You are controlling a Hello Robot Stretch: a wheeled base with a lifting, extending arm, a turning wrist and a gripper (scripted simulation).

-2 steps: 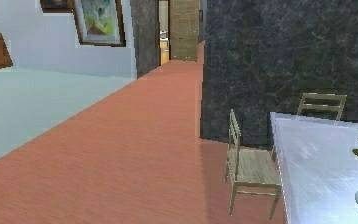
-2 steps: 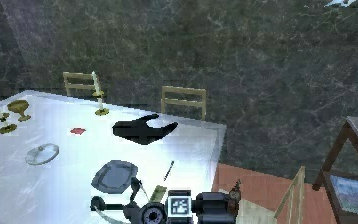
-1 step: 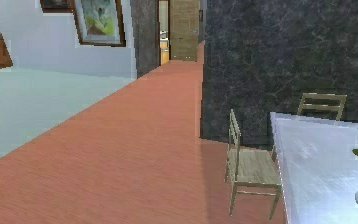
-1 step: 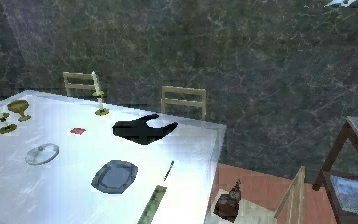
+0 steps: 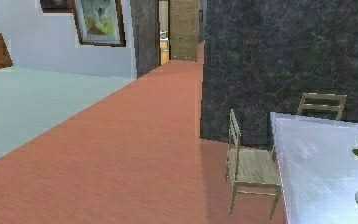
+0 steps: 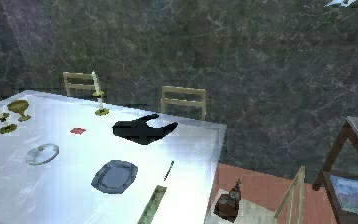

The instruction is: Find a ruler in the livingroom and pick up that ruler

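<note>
Dark marbled wall [image 6: 267, 70] is seen behind a white table [image 6: 202, 150], and everything is placed here from that table. At its near edge a long, thin, olive-yellow strip [image 6: 152, 208] lies flat, cut off by the bottom of the arm side view; it is judged to be the ruler, though no markings can be made out. Just beyond it on the tabletop lies a thin dark stick [image 6: 168, 171], probably a pen, with a dark tray [image 6: 115, 177] beside it and a black crumpled thing [image 6: 145, 128] nearer the table's far side. Candlesticks [image 6: 99, 97] stand toward the far edge. A wooden chair [image 6: 277, 205] carrying a small dark lantern-like thing [image 6: 227, 205] stands at the table's end. The gripper's state cannot be told. The stick could be mistaken for the ruler, and the strip could be pushed off the edge by a low or skewed approach.
</note>
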